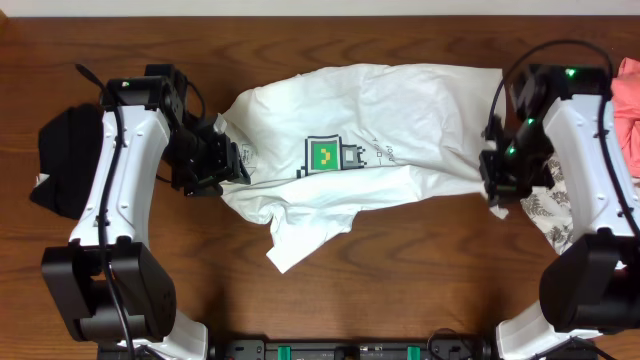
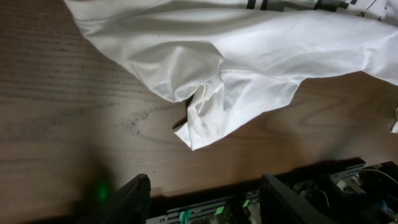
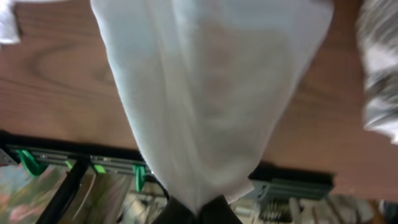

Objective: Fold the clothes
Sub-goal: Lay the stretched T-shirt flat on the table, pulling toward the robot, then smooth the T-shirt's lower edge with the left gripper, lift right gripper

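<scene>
Across the counter's (image 1: 420, 265) middle the shirt (image 1: 400, 130) lies left to right, right end pinched in the right end effector (image 1: 497, 193), left end just beside the spread, empty left end effector (image 1: 232, 165).

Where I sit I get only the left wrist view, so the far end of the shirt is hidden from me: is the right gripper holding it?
Observer: Yes. The right gripper is shut on the white T-shirt, and the cloth funnels down into its fingertips.
Operator: Where does my left gripper sit along the shirt?
Observer: From above, the left gripper is open at the shirt's left edge and holds nothing.
Operator: Any other clothes around?
Observer: A black garment lies beyond the left arm. A grey-patterned white garment lies by the right arm, and a pink garment shows at the right edge.
</scene>
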Available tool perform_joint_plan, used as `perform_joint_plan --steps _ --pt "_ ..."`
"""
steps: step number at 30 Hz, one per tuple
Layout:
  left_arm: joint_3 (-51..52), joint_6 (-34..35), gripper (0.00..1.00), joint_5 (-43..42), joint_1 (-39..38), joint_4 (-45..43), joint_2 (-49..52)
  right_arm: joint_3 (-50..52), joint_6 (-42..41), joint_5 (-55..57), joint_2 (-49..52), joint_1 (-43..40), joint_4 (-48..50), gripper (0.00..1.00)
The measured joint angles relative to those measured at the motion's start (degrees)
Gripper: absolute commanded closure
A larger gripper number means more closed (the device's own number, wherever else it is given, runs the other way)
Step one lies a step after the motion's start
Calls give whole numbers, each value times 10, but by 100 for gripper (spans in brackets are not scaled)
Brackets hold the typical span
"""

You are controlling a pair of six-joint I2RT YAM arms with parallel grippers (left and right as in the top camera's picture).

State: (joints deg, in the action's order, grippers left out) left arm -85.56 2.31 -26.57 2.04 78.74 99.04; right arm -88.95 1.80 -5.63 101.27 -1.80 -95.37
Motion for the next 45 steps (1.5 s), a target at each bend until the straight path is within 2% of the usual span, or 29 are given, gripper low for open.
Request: perform_joint_plan --steps 10,13,20,27,33,39,45 --pt "0 0 43 0 0 -12 0 111 -33 1 0 5 37 99" --pt "0 0 43 0 0 -12 0 126 -69 37 0 9 49 99" --pt "0 0 43 0 0 -5 0 128 -142 150 0 5 97 99" --pt "0 0 39 1 -8 19 0 129 -164 178 0 -1 124 99" --pt "2 0 38 1 -58 16 0 129 -167 182 0 -1 126 99" --pt "78 10 38 0 -118 -47 0 129 -167 183 0 -1 126 99" --pt "176 33 38 0 -134 -100 0 129 -167 183 0 -1 126 99"
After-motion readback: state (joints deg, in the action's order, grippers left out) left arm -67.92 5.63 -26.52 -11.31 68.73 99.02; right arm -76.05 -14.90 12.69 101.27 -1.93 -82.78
